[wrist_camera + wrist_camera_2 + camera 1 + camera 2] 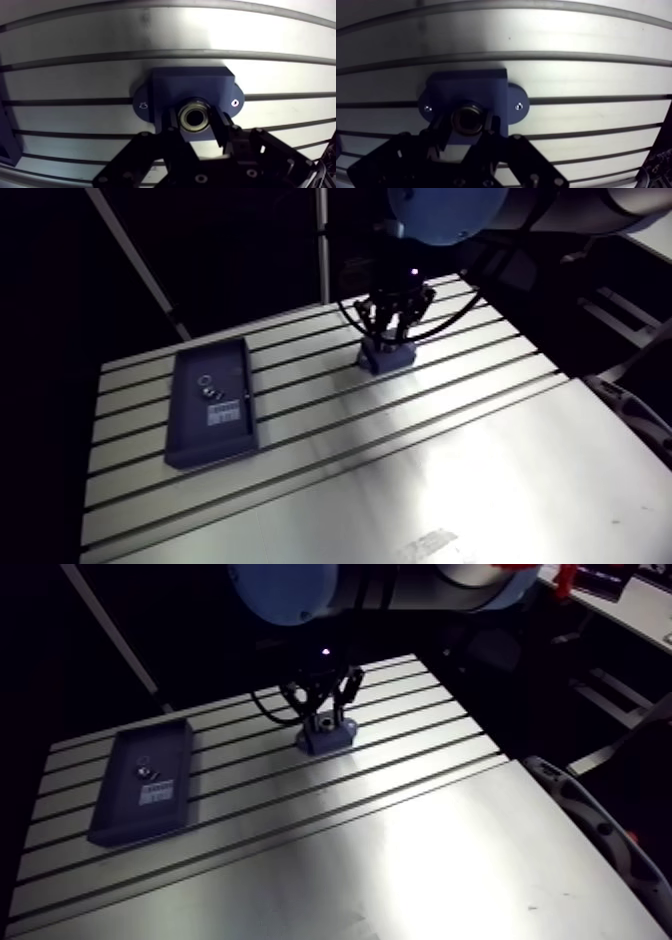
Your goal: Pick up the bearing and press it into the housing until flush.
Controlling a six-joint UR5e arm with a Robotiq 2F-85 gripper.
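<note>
The wrist view shows the two-finger gripper clenched on the silvery ring-shaped metal bearing, one black finger pressed against each side. The bearing sits at the bore of the dark blue block-shaped housing, which has a rounded mounting ear on each side; whether it is flush cannot be told. The bearing is hard to make out in the arm view, which shows the gripper lowered onto the housing standing near the far edge of the slotted aluminium table. It also shows a dark blue rectangular tray well apart, by the table's side edge, holding a small metal ring and a white label.
</note>
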